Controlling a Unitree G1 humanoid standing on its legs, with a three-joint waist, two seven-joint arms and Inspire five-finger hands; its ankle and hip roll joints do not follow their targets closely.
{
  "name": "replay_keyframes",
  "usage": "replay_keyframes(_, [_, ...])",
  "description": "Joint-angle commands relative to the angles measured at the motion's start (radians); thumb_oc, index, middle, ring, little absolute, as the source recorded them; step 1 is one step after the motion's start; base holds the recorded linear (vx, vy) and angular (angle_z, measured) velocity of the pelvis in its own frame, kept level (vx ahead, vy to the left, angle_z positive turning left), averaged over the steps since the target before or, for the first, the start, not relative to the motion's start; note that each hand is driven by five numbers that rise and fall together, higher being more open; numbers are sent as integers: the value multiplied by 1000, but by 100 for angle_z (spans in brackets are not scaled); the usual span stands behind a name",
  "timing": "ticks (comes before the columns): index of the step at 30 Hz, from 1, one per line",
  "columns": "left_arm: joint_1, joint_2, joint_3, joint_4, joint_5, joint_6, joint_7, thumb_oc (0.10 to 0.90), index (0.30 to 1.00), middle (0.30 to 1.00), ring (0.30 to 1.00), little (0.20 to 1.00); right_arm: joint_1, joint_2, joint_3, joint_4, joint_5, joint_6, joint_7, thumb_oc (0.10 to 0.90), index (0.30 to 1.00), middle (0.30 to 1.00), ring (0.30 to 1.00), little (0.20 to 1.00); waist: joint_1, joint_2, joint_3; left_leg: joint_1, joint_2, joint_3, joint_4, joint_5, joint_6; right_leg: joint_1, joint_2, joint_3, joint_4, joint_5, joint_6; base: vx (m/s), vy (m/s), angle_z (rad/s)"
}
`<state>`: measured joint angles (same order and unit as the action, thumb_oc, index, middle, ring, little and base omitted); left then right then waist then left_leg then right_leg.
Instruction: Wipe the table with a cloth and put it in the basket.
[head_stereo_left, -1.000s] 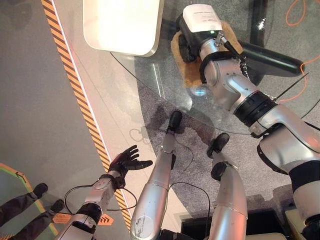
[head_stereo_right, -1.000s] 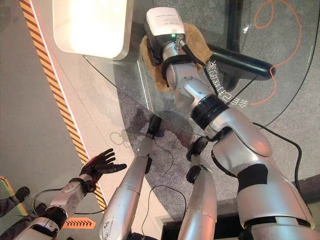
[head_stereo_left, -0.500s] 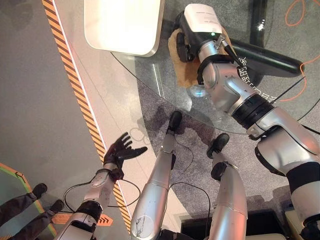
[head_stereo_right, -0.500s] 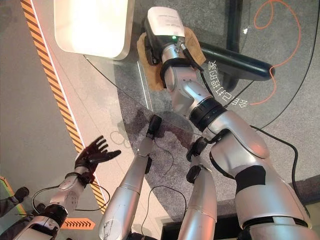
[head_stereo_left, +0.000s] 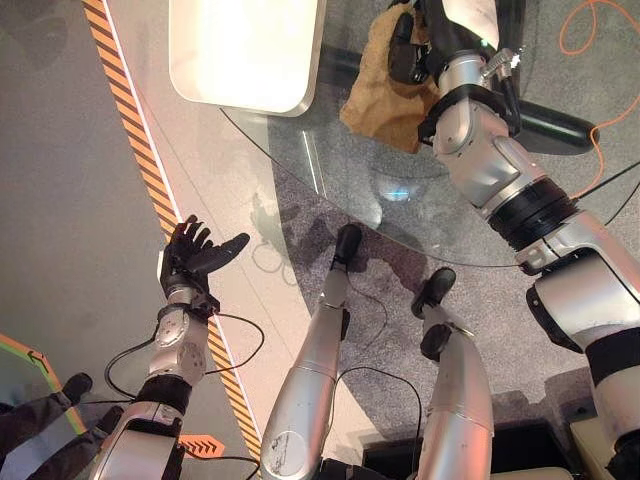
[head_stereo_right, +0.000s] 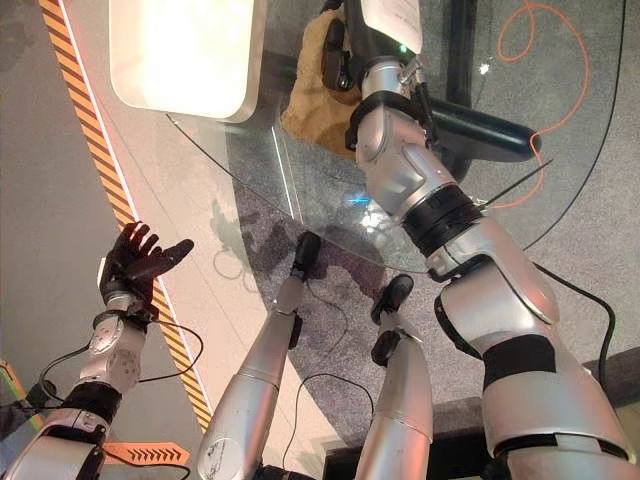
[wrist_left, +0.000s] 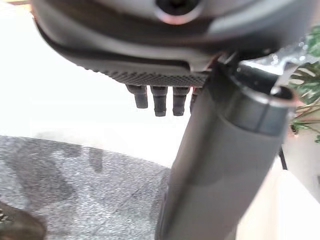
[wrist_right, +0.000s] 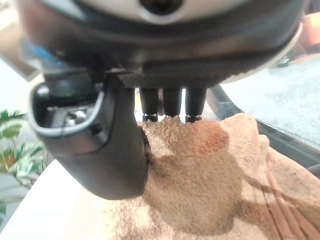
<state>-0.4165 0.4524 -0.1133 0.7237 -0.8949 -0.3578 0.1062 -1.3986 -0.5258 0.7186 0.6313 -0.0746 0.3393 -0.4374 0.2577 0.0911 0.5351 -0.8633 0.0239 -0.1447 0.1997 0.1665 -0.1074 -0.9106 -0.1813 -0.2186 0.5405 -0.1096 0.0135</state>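
Note:
A tan cloth (head_stereo_left: 385, 95) lies on the round glass table (head_stereo_left: 330, 170) near its far side. My right hand (head_stereo_left: 405, 50) grips the cloth between its thumb and fingers; the right wrist view shows the fingers (wrist_right: 165, 105) touching the cloth (wrist_right: 210, 175). A white container with rounded corners (head_stereo_left: 245, 50) stands on the table to the left of the cloth. My left hand (head_stereo_left: 190, 255) is raised over the floor at the left, away from the table, with fingers spread and nothing in it.
A dark tube of the table's base (head_stereo_left: 545, 125) runs under the glass by my right arm. An orange cable (head_stereo_left: 590, 30) lies on the floor beyond. Orange-black striped tape (head_stereo_left: 140, 150) crosses the floor at left. A person's legs (head_stereo_left: 30, 425) show at lower left.
My right hand has pushed the cloth farther away across the glass. My left hand has risen and moved left, still with spread fingers.

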Motion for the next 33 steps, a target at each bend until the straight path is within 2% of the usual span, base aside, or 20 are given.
replay_keyframes(1, [-9, 104, 74, -37, -45, -134, 54, 800, 900, 900, 900, 900, -40, -18, -55, -190, -11, -98, -86, 100, 300, 300, 300, 200, -17, -24, -15, -31, 16, 37, 151, -116, 57, 69, -50, -4, -132, 91, 71, 0, 0, 0])
replay_keyframes(10, [-99, 151, 135, -177, -4, -224, 159, 800, 900, 900, 900, 900, 32, -33, -132, -279, -10, -131, -105, 100, 300, 300, 300, 200, -35, -43, -15, -39, 23, 36, 167, -126, 57, 69, -40, 3, -126, 86, 69, -9, -16, 0])
replay_keyframes(11, [-111, 155, 142, -186, 0, -227, 163, 800, 900, 900, 900, 900, 27, -37, -138, -285, -10, -134, -106, 100, 300, 300, 300, 200, -37, -45, -15, -66, 21, 37, 164, -98, 62, 49, -43, -9, -138, 113, 60, -65, -9, -3])
replay_keyframes(16, [-139, 166, 154, -256, 44, -271, 192, 800, 900, 900, 900, 900, 69, -44, -173, -343, -2, -147, -122, 100, 300, 300, 300, 200, -44, -58, -15, -70, 24, 38, 170, -103, 62, 55, -39, -6, -143, 114, 62, -9, -34, -4])
replay_keyframes(17, [-142, 166, 155, -288, 76, -287, 205, 800, 900, 900, 900, 900, 95, -47, -189, -370, -1, -154, -128, 100, 300, 300, 300, 200, -48, -62, -15, -49, 26, 36, 174, -128, 58, 73, -33, 7, -135, 92, 70, -6, -35, -2])
replay_keyframes(18, [-148, 169, 157, -299, 79, -285, 209, 800, 900, 900, 900, 900, 95, -51, -195, -378, -2, -155, -129, 100, 300, 300, 300, 200, -49, -63, -15, -70, 25, 39, 171, -105, 62, 56, -36, -3, -144, 115, 63, 42, -60, -3])
replay_keyframes(19, [-153, 172, 159, -337, 89, -286, 215, 800, 900, 900, 900, 900, 118, -50, -215, -397, -3, -166, -128, 100, 300, 300, 300, 200, -53, -66, -15, -54, 26, 36, 173, -123, 59, 70, -31, 8, -139, 99, 70, -56, -6, -3])
replay_keyframes(20, [-156, 171, 159, -351, 98, -288, 222, 800, 900, 900, 900, 900, 122, -50, -224, -406, -9, -170, -127, 100, 300, 300, 300, 200, -53, -67, -15, -71, 24, 39, 172, -106, 63, 56, -33, -1, -144, 116, 64, -2, -25, -3])
replay_keyframes(28, [-170, 167, 136, -527, 191, -312, 192, 800, 900, 900, 900, 900, 196, -49, -303, -514, -15, -224, -124, 100, 300, 300, 300, 200, -69, -84, -15, -73, 21, 37, 171, -107, 65, 58, -26, 6, -156, 128, 71, -7, -25, -1])
replay_keyframes(33, [-197, 161, 91, -651, 258, -283, 173, 800, 900, 900, 900, 900, 238, -46, -345, -587, -25, -252, -106, 100, 300, 300, 300, 200, -84, -95, -15, -66, 18, 41, 166, -108, 67, 64, -21, 11, -164, 136, 75, 0, 0, 0])
